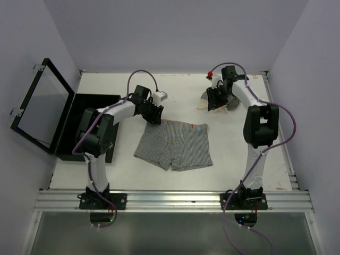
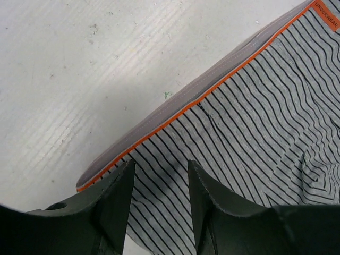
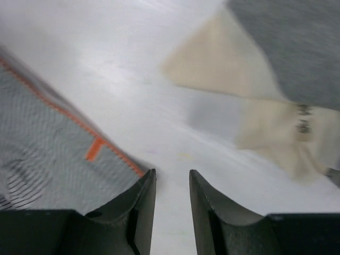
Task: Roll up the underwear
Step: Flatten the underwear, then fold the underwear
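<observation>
Left hand (image 2: 160, 166) over underwear (image 2: 255, 133), box (image 1: 89, 101) beside

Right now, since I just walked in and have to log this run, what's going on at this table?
A robot is meant to roll underwear. A striped grey pair lies spread flat mid-table, not yet rolled. The left gripper is poised open over the corner of its waistband, holding nothing. The right gripper, also open and empty, is at the far right beside a small pile of grey and cream garments. A black box sits open at the left.
</observation>
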Available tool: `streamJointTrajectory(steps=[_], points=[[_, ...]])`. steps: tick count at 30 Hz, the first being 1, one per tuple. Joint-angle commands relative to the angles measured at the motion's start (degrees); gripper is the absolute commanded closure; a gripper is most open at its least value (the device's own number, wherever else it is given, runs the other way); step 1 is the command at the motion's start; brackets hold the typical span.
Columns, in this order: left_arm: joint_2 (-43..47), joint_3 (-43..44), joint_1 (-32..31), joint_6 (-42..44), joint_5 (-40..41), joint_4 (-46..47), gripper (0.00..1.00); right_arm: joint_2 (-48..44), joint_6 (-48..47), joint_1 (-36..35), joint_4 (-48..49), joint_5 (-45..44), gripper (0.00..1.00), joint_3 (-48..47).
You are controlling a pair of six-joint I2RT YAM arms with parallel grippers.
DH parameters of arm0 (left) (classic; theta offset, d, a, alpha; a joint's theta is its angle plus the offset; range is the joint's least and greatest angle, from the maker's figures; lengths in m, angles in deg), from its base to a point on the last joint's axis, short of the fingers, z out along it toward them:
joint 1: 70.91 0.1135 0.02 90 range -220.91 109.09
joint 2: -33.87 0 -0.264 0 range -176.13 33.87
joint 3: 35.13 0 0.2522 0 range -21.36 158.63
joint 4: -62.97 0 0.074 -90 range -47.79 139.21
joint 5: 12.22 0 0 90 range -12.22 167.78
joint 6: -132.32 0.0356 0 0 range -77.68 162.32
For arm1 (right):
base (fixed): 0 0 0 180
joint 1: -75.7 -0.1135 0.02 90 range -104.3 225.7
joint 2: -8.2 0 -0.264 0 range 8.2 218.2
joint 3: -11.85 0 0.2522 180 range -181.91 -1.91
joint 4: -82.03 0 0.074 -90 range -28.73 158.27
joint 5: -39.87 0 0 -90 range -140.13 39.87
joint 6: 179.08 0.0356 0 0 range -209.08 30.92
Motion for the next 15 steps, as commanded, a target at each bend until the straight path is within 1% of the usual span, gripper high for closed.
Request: streamJointTrajectory(steps=[1,3,4,5,6,8,9,12,14,15], points=[[7.4,-2.0,0.2,1.5,2.0,1.7,0.51,-12.8,-0.7,-6.3,-0.3,9.9,0.65,8.7],[11.6,-4.6,0.2,3.6,2.0,0.0,0.50,-14.9,-0.8,-9.5,1.3,10.7,0.68,12.8],[12.6,-5.4,0.2,4.9,1.4,-2.3,0.50,-15.1,-1.3,-10.5,2.1,10.9,0.69,15.5],[13.4,-6.2,0.2,5.4,1.2,-3.3,0.50,-14.5,-1.6,-11.2,2.3,10.6,0.71,16.4],[14.9,-8.2,0.2,5.5,1.1,-4.0,0.50,-13.9,-1.6,-11.9,2.7,10.7,0.76,17.0],[15.9,-10.5,0.2,5.6,0.5,-4.6,0.50,-10.9,-2.2,-12.0,3.3,10.3,0.80,18.0],[16.2,-12.3,0.2,5.3,0.4,-4.5,0.50,-10.1,-2.3,-12.1,3.7,9.5,0.85,18.2],[15.1,-14.1,0.2,4.6,-1.2,-4.9,0.51,-7.9,-3.0,-12.0,5.6,7.2,0.90,19.7],[13.6,-14.6,0.2,3.8,-2.3,-4.6,0.52,-6.9,-2.7,-12.0,6.9,6.6,0.91,21.7],[12.2,-14.7,0.2,3.8,-2.4,-4.6,0.52,-6.8,-2.2,-11.9,7.3,6.5,0.94,22.4]])
